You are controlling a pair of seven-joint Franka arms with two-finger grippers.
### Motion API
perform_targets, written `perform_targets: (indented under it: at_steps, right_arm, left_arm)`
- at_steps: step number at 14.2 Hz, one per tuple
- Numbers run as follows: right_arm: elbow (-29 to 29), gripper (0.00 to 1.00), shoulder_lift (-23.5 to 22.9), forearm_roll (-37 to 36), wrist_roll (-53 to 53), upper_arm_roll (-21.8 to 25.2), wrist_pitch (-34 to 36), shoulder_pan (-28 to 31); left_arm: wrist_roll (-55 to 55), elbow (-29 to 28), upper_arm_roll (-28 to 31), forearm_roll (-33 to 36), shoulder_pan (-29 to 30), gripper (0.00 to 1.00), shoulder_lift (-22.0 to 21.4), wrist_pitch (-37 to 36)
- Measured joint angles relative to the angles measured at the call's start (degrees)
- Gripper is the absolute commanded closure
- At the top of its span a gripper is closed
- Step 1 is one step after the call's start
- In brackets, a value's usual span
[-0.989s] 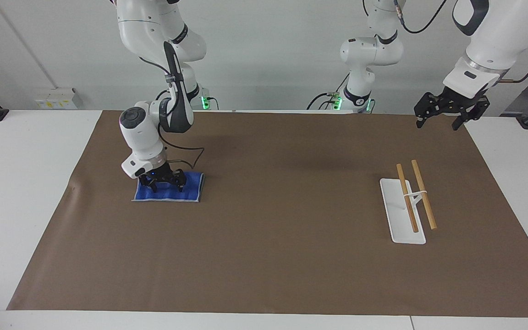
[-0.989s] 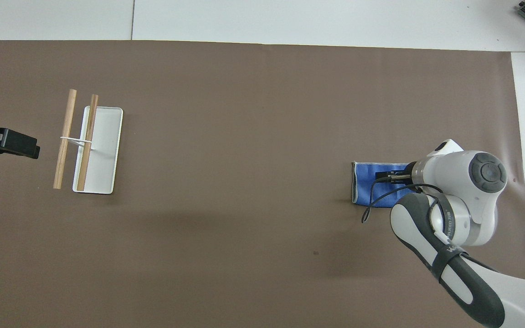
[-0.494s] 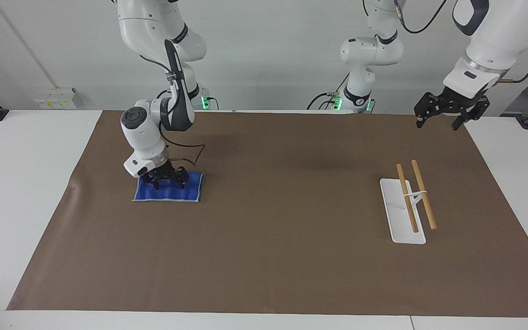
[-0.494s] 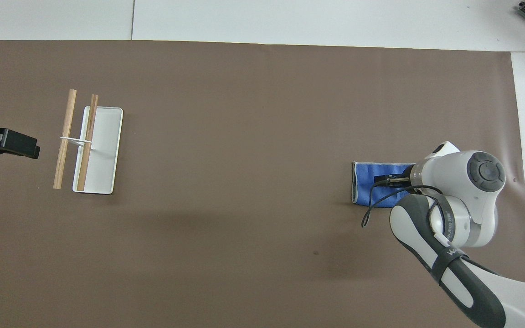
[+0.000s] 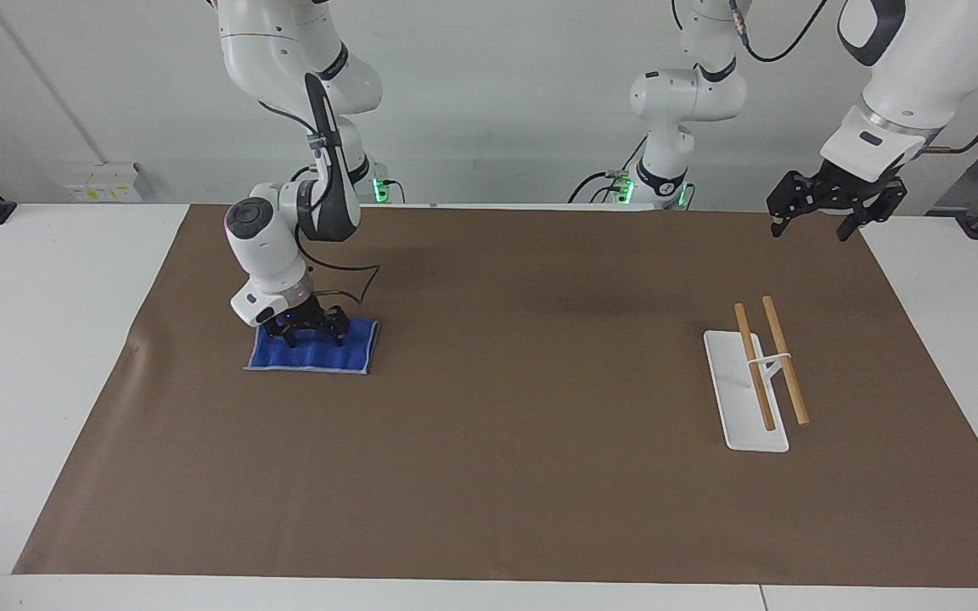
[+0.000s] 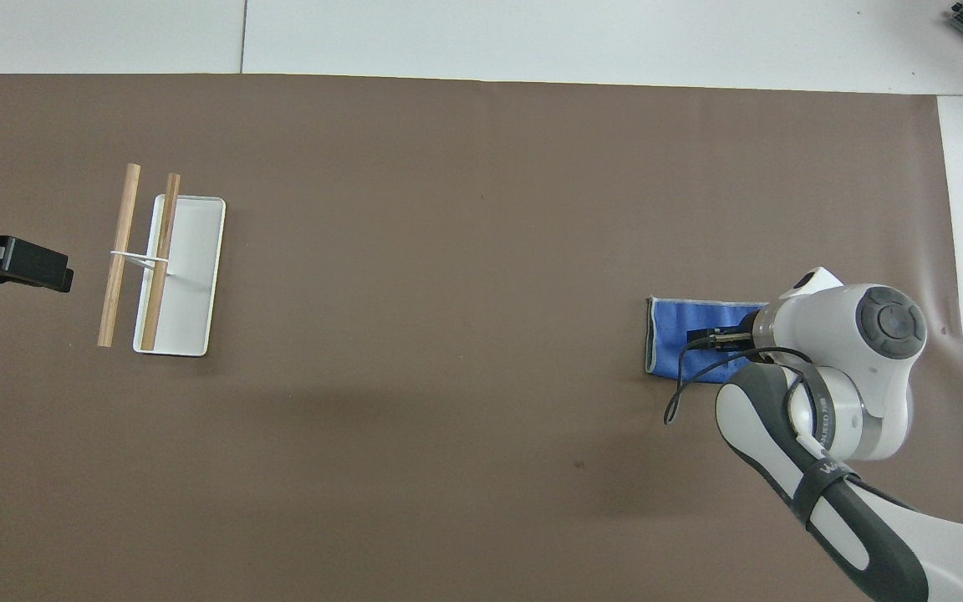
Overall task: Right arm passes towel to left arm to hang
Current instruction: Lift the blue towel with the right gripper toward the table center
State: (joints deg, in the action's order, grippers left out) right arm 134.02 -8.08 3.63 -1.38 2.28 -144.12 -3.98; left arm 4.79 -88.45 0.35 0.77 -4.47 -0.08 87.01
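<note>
We see the right gripper (image 5: 306, 334) bent steeply down onto the blue towel (image 5: 312, 356), which lies flat on the brown mat (image 5: 506, 475) toward the right arm's end, fingers spread. The left gripper (image 5: 820, 222) waits raised, fingers apart.

Towel (image 5: 311, 356) lies flat on the mat (image 5: 506, 407), toward the right arm's end of the table. Right gripper (image 5: 309, 335) sits down over the towel's middle. Rack (image 5: 756, 378) stands on the mat toward the left arm's end, well apart from the towel. Left gripper (image 5: 818, 216) hangs over the mat's edge at the left arm's end.
</note>
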Motion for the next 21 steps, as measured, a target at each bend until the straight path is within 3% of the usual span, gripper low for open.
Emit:
perform_targets:
  at_steps: [3,5,10,16,21]
  right_arm:
    - [0.1,0.87,0.8,0.0,0.0,0.0,0.0,0.1]
    - [0.1,1.00,1.1,0.0,0.0,0.0,0.0,0.1]
    - [-0.7,1.00,1.3,0.0,-0.3,0.0,1.6,0.1]
    - [-9.3,1.00,2.0,0.0,-2.9,-0.3,10.4,-0.3]
    - [-15.6,1.00,6.4,0.7,-2.9,-0.5,19.9,-2.5]
  left_arm:
    - [0.0,0.0,0.0,0.0,0.0,0.00,0.0,0.0]
    - [0.0,0.0,0.0,0.0,0.0,0.00,0.0,0.0]
    - [0.0,0.0,0.0,0.0,0.0,0.00,0.0,0.0]
    - [0.0,0.0,0.0,0.0,0.0,0.00,0.0,0.0]
    - [0.0,0.0,0.0,0.0,0.0,0.00,0.0,0.0]
